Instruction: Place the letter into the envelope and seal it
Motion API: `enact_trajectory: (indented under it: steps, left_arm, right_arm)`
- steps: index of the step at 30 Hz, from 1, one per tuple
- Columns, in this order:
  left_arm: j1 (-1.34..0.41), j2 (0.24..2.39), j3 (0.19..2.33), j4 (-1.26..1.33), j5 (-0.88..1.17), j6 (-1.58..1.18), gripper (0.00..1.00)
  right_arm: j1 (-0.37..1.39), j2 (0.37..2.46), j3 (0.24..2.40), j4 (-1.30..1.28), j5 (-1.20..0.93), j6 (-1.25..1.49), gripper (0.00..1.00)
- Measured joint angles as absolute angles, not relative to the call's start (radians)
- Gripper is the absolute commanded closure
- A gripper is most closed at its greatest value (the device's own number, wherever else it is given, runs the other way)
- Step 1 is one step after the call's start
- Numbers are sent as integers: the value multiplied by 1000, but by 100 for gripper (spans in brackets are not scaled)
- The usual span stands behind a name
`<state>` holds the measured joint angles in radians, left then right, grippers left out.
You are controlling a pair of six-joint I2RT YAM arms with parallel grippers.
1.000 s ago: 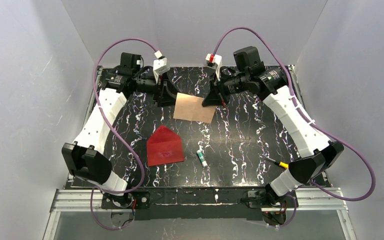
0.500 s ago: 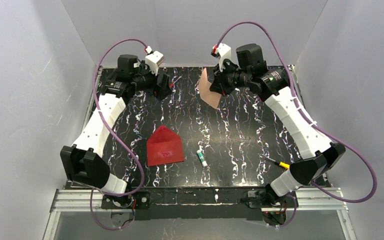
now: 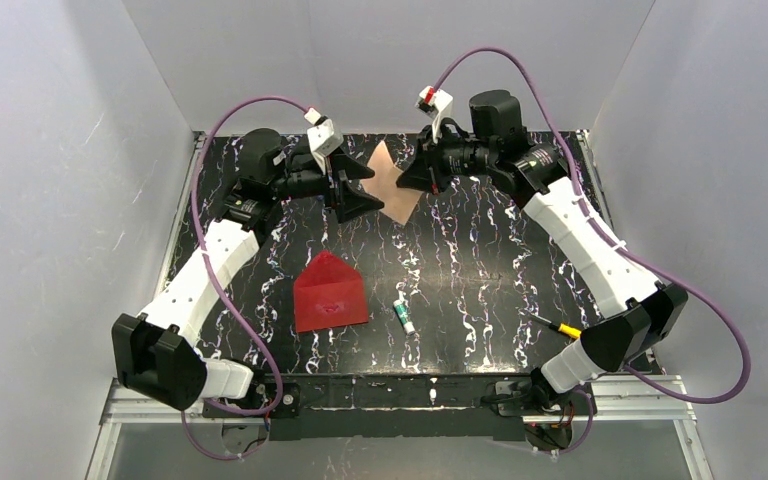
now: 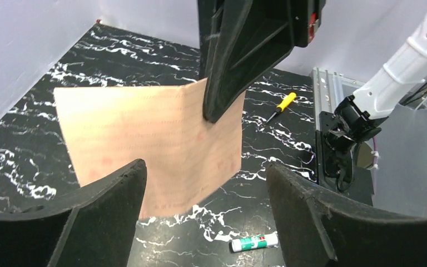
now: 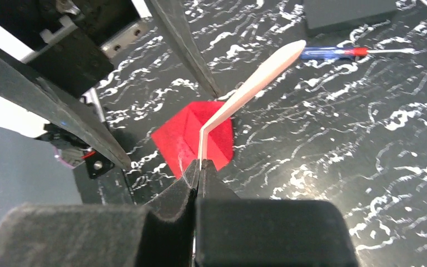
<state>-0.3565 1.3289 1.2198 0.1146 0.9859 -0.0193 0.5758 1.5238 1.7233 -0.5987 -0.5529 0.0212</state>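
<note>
Right pincer: my right pincer [image 3: 408, 181] is pressed together on one edge of the letter [image 3: 392, 183], holding it up in the air.
Letter: a pale, tan-tinted sheet at the far middle of the scene, hanging tilted with one corner down, clear of the bench [image 3: 480, 260].
Left pincer: my left pincer [image 3: 365, 187] is spread apart and grips nothing; its mouth faces the sheet just beside it.
Envelope: the red envelope [image 3: 329, 293] lies flat at the near middle-left, flap open and pointing far.
Writing: faint marks on the sheet and the green-and-white glue stick [image 3: 403, 317] label are too small to read.
Other things: the glue stick lies just right of the envelope, with a yellow-handled screwdriver [image 3: 558, 326] at the near right.
Surface: black bench with white marble-like veins.
Room: plain pale walls [image 3: 60, 150] on the left, far and right sides.
</note>
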Motion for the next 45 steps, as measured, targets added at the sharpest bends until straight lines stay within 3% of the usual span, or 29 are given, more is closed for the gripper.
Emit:
enact_trajectory:
  steps: [8, 15, 17, 18, 19, 23, 25, 27, 29, 31, 34, 37, 40, 45]
  left_arm:
    - [-401, 1340, 1220, 138, 1014, 0, 42]
    - [-408, 1355, 1220, 149, 1037, -5, 74]
    - [-408, 1355, 1220, 152, 1049, -16, 85]
    - [-408, 1355, 1220, 154, 1056, -23, 97]
    - [-408, 1355, 1220, 154, 1061, -31, 100]
    - [-408, 1355, 1221, 158, 1077, -73, 100]
    - [-407, 1356, 1221, 157, 1086, -95, 100]
    - [-407, 1356, 1221, 159, 1090, -118, 100]
    - [-407, 1358, 1221, 163, 1093, -141, 100]
    - [-407, 1359, 1222, 163, 1095, -156, 90]
    - [-407, 1368, 1235, 163, 1117, -184, 66]
    - [-405, 1379, 1266, 159, 1156, -225, 60]
    - [-405, 1383, 1288, 160, 1181, -253, 62]
    - [-393, 1383, 1293, 158, 1175, -271, 91]
  right_arm:
    - [576, 1511, 1703, -513, -722, 67, 99]
    - [576, 1487, 1688, -477, -778, 68, 99]
    - [576, 1486, 1688, -471, -771, 67, 99]
    - [576, 1486, 1688, -470, -764, 67, 99]
    - [576, 1486, 1688, -469, -758, 67, 99]
    - [577, 1486, 1688, -469, -739, 67, 99]
    - [578, 1486, 1688, -469, -732, 69, 89]
    - [579, 1485, 1687, -467, -719, 84, 86]
    - [580, 1477, 1670, -439, -684, 104, 98]
    - [581, 1457, 1632, -393, -658, 131, 99]
    - [580, 1432, 1586, -334, -654, 182, 99]
    - [577, 1428, 1572, -286, -657, 216, 99]
    - [576, 1425, 1567, -263, -656, 222, 99]
    - [576, 1411, 1556, -253, -654, 215, 99]
